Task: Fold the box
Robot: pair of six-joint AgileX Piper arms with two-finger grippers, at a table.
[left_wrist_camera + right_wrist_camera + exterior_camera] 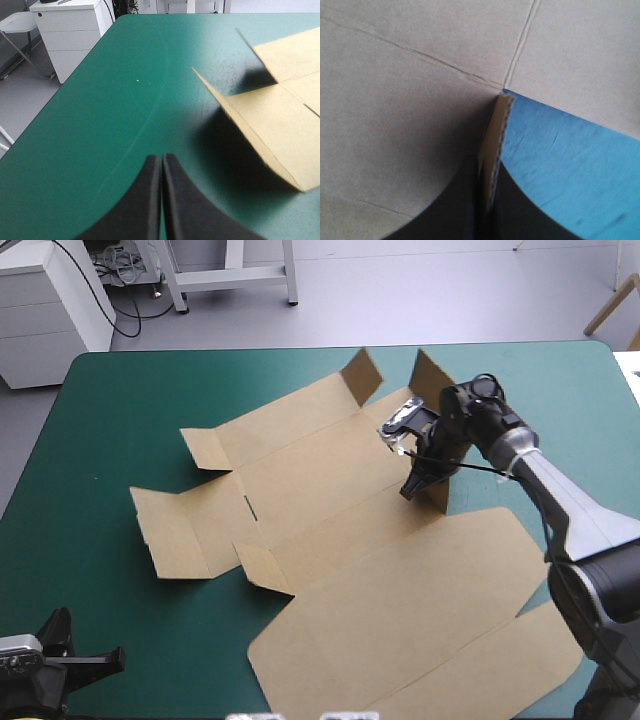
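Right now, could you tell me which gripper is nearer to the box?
Right. The right gripper is shut on a raised flap of the box; the left gripper sits apart, off its near-left side.

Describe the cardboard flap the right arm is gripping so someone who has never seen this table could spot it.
On the teal-green table lies a brown box, a cut sheet mostly flat. Follow its far right side to the flap pinched in the right tool. It stands upright on edge above flat panels, and no other flap is held.
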